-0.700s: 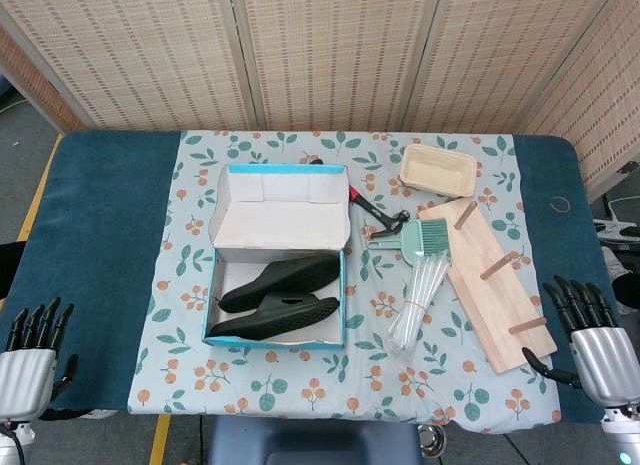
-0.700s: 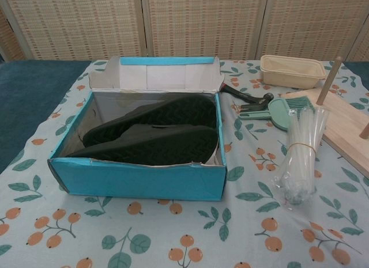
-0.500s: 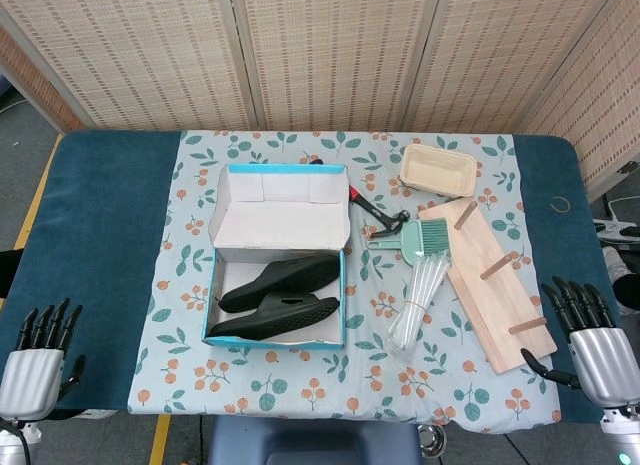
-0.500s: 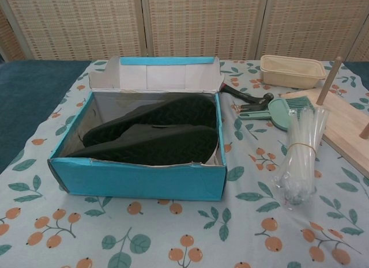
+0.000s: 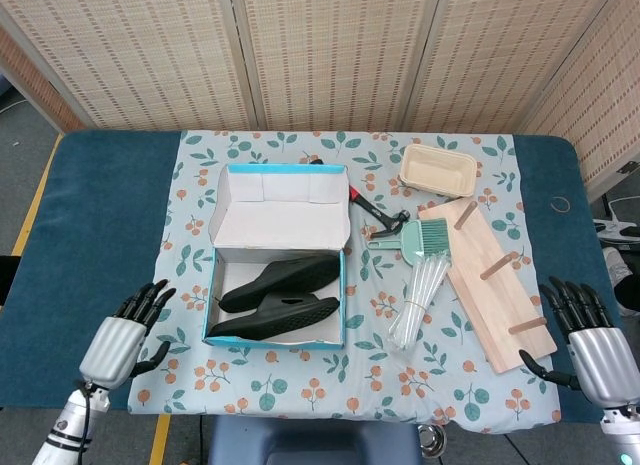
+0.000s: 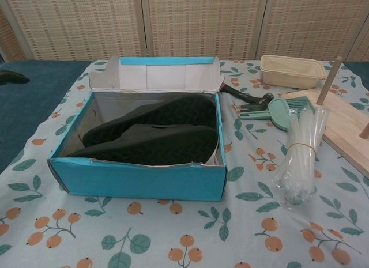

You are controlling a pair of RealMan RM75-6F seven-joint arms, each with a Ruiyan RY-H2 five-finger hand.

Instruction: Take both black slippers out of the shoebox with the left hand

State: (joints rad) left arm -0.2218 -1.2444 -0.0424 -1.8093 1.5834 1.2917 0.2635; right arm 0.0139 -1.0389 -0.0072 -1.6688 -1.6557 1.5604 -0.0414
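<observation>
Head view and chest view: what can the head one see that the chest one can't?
Only the head view shows the right robot hand at the table's right edge, empty with fingers spread, and the whole left robot hand, open beside the shoebox. Only the chest view shows the shoebox's blue front wall face-on; of the left hand, at most a dark tip at its left edge. Both show the two black slippers in the box, the bundle of clear straws, the wooden peg board and the beige tray.

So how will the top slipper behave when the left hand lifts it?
The top slipper looks like moulded foam, so probably light and slightly bendy. It leans on the other slipper inside the shoebox, so it may nudge it. The left hand is open.
</observation>
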